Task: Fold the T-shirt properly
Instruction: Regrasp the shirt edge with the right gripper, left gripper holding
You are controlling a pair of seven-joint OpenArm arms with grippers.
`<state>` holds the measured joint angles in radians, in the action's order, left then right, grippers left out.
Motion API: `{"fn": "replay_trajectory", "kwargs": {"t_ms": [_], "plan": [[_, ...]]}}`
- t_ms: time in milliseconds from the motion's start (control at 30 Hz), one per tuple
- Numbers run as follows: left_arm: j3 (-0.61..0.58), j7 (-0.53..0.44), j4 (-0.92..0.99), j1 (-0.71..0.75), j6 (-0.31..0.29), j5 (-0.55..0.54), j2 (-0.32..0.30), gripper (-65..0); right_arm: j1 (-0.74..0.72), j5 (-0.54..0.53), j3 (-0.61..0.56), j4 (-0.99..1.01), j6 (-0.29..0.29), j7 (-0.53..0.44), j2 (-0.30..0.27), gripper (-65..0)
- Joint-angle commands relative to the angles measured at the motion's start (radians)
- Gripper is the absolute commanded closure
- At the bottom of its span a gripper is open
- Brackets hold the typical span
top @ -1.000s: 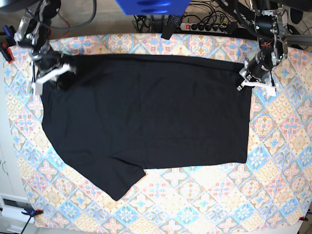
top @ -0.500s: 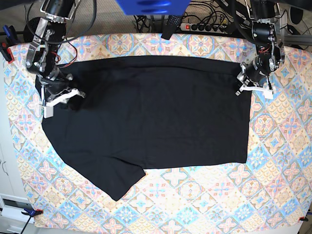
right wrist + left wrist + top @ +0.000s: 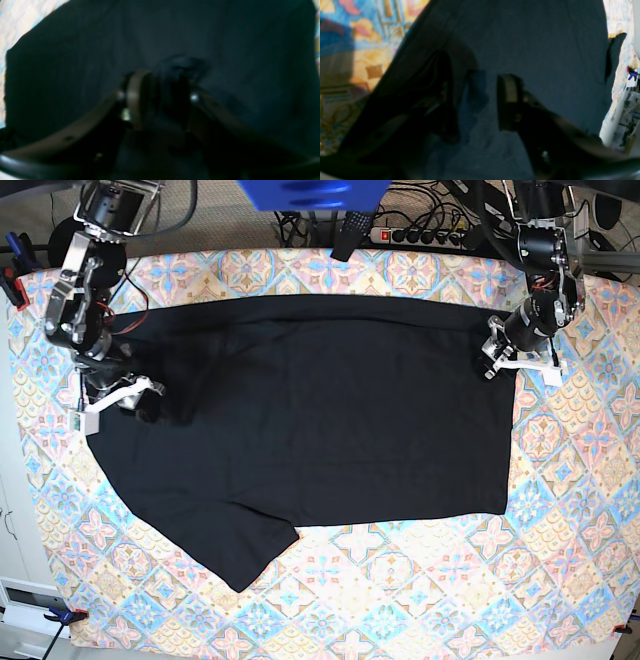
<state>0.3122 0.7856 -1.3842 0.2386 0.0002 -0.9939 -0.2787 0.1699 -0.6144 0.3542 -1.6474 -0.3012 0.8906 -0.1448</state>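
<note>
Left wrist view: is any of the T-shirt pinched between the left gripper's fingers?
No: the left gripper stands open over the T-shirt, with flat cloth showing in the gap.

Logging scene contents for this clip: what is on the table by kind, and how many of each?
T-shirt: 1, black, partly folded
Patterned tablecloth: 1
Grippers: 2, left gripper and right gripper, both over the shirt
Total: 4

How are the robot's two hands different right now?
The left hand is at the straight bottom end of the T-shirt, close to the patterned tablecloth; the right hand is at the sleeve end. Flat cloth shows between the left hand's fingers, while a small bump of cloth sits between the right hand's fingers. Both hands are open and low over the black shirt.
</note>
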Motion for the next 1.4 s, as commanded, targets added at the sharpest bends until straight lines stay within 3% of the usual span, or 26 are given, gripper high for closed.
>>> {"fn": "replay_trajectory", "kwargs": {"t_ms": [0, 233, 567, 1100, 1167, 1300, 1367], "plan": [[0.021, -0.008, -0.030, 0.015, -0.002, -0.009, -0.017, -29.0, 0.026, -0.019, 0.001, -0.041, -0.010, -0.009, -0.005, -26.8], [0.098, 0.038, -0.148, 0.129, -0.002, -0.102, -0.017, -30.0, 0.167, -0.019, 0.022, -0.182, -0.010, -0.009, -0.028, -27.1], [0.098, 0.056, -0.234, 0.293, -0.002, -0.104, 0.019, -30.0, 0.277, -0.020, 0.058, -0.210, -0.010, -0.009, -0.028, -27.1], [0.080, 0.054, 0.052, 0.133, -0.004, -0.099, 0.035, -29.4, 0.296, -0.017, 0.058, -0.199, -0.010, -0.009, -0.026, -27.1], [0.048, 0.054, 0.056, 0.117, -0.004, -0.099, 0.034, -24.4, 0.299, -0.017, 0.058, -0.195, -0.010, -0.009, -0.026, -27.1], [0.034, 0.054, 0.056, 0.109, -0.004, -0.099, 0.034, -0.2, 0.305, -0.019, 0.121, -0.130, -0.010, -0.009, -0.025, -27.2], [0.034, 0.054, 0.056, 0.110, -0.004, -0.099, 0.034, 0.0, 0.305, -0.020, 0.154, -0.084, -0.010, -0.009, -0.025, -27.3]]}}
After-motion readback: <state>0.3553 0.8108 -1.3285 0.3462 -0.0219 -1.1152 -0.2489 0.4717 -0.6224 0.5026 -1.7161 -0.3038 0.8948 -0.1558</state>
